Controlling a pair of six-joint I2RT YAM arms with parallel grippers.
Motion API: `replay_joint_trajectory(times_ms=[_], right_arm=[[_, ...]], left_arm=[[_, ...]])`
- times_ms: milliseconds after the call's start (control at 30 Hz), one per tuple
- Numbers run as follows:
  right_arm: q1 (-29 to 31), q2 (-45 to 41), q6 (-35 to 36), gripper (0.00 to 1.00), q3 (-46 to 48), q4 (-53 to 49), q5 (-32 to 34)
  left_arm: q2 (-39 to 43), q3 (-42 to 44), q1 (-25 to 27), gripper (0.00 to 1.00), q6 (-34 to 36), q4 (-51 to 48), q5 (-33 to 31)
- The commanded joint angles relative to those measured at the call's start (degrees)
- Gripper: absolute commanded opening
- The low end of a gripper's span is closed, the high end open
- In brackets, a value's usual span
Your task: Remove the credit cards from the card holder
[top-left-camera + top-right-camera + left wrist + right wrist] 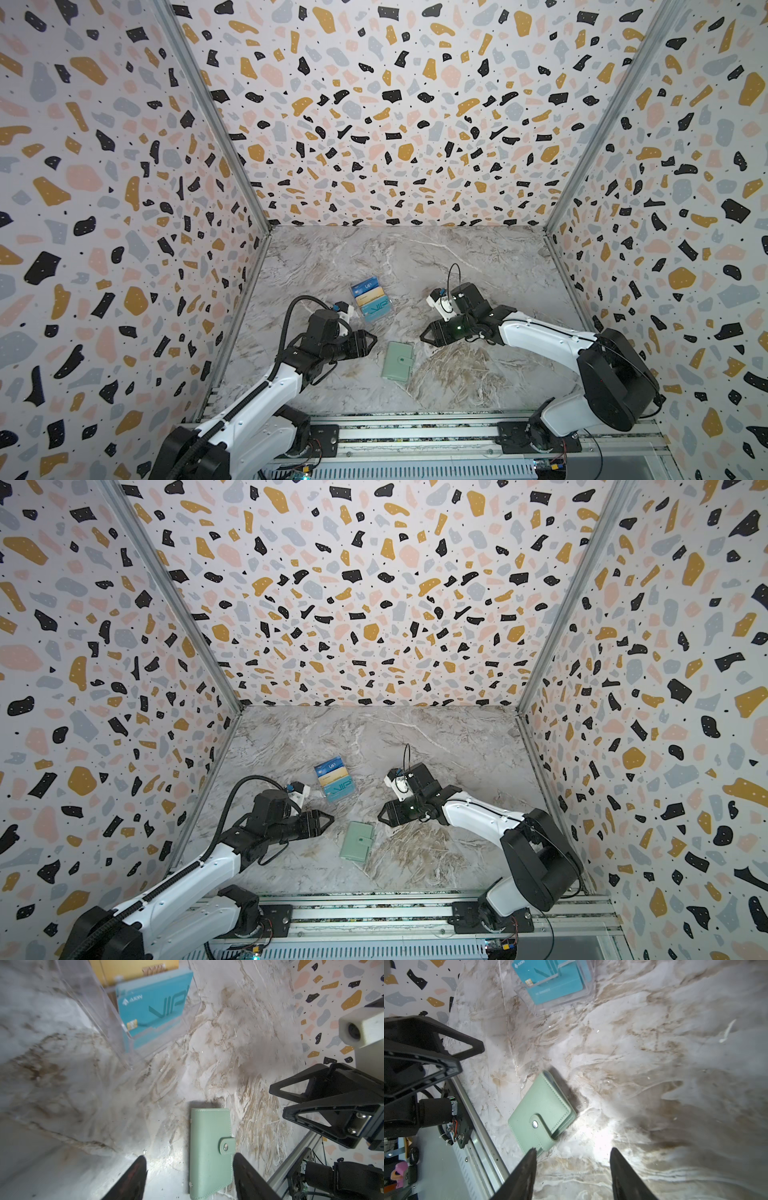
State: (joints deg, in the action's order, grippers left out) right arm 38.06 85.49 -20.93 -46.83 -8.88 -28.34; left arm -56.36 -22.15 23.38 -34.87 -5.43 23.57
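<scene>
The card holder is a mint-green wallet lying flat on the marble table, snapped shut; it also shows in the wrist views. The credit cards stand in a clear tiered stand behind it: teal VIP card, tan-gold card, dark blue card. My left gripper hovers open just left of the wallet's far end. My right gripper hovers open to the wallet's right. Neither holds anything.
Terrazzo-patterned walls close in the table on three sides. An aluminium rail with both arm bases runs along the front edge. The two grippers face each other, a wallet's width apart, in front of the stand.
</scene>
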Motion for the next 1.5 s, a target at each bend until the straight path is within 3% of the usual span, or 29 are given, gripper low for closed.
replay_joint_trajectory(times_ms=[0, 167, 633, 900, 1467], right_arm=[[1.04, 0.51, -0.67, 0.56, 0.68, -0.19, -2.28], [2.20, 2.38, -0.55, 0.49, 2.06, -0.64, -4.16], [5.53, 7.04, -5.18, 0.41, 4.82, 6.87, -7.05], [5.79, 8.59, -7.27, 0.34, 5.43, 10.68, -8.12], [5.82, 11.98, -10.35, 0.19, 8.39, 16.36, -9.34]], left_arm=[[-2.54, 1.51, 2.05, 0.61, -1.76, 4.00, 3.70], [-3.65, 3.53, 5.08, 0.60, -3.04, 6.27, 3.49], [-8.98, 9.79, 9.80, 0.59, -7.90, 18.44, 3.04], [-15.09, 10.29, 11.93, 0.58, -9.73, 25.73, 5.94], [-18.81, 11.67, 12.57, 0.57, -16.28, 38.00, 8.70]])
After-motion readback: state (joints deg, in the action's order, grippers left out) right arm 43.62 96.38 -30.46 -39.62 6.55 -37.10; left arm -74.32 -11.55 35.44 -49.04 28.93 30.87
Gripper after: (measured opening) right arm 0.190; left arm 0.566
